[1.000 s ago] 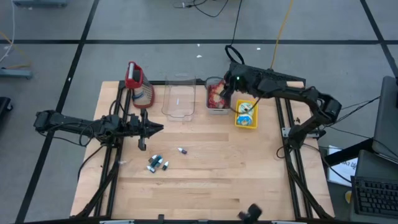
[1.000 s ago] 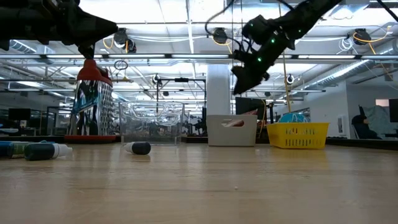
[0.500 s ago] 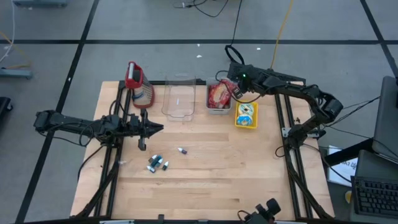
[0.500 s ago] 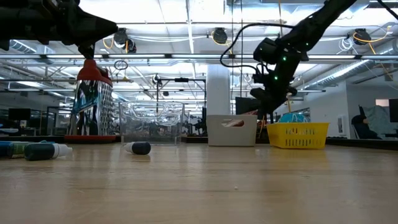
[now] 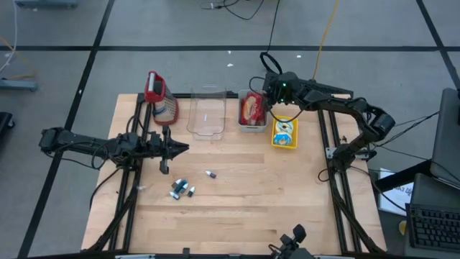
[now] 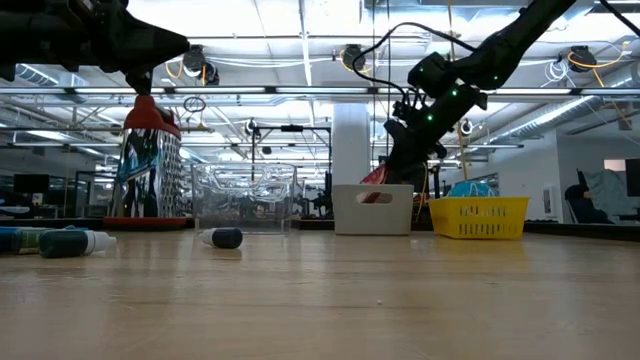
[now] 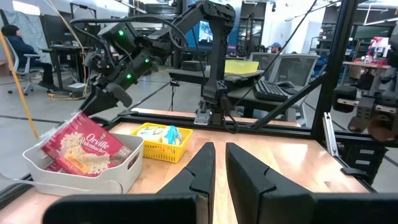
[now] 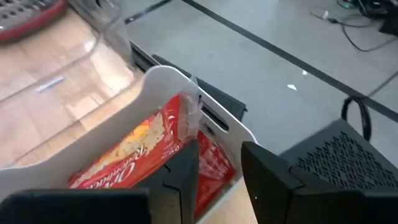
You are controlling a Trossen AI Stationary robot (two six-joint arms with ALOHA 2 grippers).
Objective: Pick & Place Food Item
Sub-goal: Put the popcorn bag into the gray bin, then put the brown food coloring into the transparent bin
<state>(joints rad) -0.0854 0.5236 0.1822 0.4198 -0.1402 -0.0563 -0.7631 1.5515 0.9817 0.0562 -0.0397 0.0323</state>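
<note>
While the right claw (image 8: 214,165) sits over the far end of the white bin (image 5: 251,124), its two dark fingers stand narrowly apart, with the end of the red popcorn packet (image 8: 149,152) between them. Doesn't look pinched at that edge. Grabbing the thin flat end makes sense to me: the packet is a floppy, glossy pouch leaning tilted against the bin wall, so the edge is the only bit sticking up.

The bin is a smooth, rounded plastic tub at the far side of the worktop (image 5: 237,201). Just right of it sits a yellow mesh basket (image 5: 284,133) with a small packet inside; to the left is a clear plastic container (image 5: 206,114), empty as far as I can tell, maybe the drop spot. Further left stands a metal grater with a red handle (image 5: 159,97).

The left claw (image 5: 180,148) hovers over the left of the worktop, fingers nearly together, holding nothing. A few small bottle-like things (image 5: 181,188) lie nearer.
</note>
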